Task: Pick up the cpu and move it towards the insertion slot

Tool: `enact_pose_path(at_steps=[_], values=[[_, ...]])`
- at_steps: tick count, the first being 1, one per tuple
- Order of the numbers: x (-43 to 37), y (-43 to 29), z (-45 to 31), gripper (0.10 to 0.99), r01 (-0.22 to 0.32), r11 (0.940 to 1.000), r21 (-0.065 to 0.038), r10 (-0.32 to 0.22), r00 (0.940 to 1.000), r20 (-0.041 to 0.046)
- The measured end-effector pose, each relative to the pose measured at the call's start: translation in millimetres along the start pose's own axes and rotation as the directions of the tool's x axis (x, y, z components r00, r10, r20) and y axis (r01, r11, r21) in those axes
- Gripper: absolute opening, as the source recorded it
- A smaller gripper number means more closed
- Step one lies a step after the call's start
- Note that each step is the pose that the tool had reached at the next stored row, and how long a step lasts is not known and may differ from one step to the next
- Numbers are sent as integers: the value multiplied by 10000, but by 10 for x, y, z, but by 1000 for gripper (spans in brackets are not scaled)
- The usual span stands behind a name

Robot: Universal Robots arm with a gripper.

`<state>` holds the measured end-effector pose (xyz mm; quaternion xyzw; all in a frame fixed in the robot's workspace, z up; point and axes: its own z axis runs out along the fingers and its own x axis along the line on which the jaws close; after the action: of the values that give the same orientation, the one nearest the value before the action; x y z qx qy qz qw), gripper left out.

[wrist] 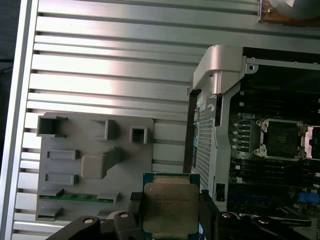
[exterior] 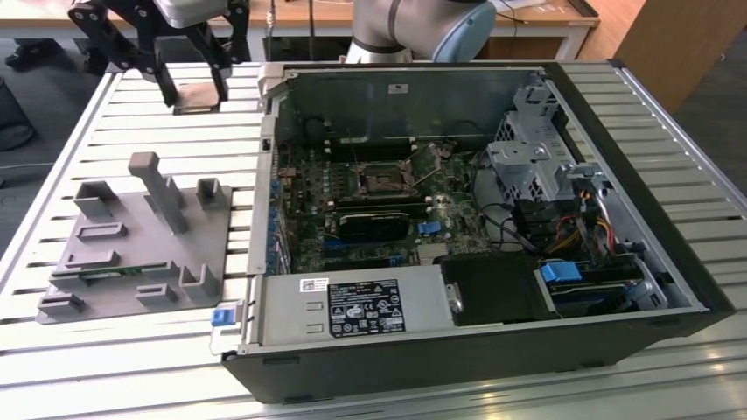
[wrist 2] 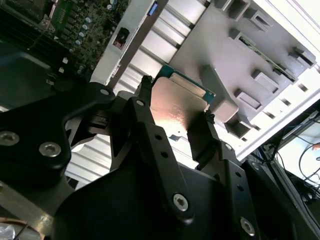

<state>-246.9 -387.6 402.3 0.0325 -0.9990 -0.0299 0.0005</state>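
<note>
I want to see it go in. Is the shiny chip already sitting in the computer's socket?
No, the cpu is between the gripper's fingers above the table, apart from the insertion slot.

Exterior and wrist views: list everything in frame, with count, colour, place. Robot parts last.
cpu: 1, silvery-grey top with green edge, held between the jaws, up off the table
insertion slot: 1, dark square with metal frame, on the green board inside the case
computer case: 1, black, open, lying on the table at the exterior view's right
power supply: 1, grey with a black label, at the case's near edge
grey plastic fixture: 1, grey, on the table at the exterior view's left
memory stick: 1, green, lying in the fixture
table: 1, silver slatted metal, under everything
arm: 1, pale grey and blue, behind the case
gripper: 1, black, above the table's far corner at the exterior view's left, jaws closed on the cpu
</note>
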Motion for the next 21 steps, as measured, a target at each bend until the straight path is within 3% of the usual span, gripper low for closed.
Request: enact_pose_path(at_steps=[21], values=[[-313,-20,-1,537,0,10000,0,0,10000,0]])
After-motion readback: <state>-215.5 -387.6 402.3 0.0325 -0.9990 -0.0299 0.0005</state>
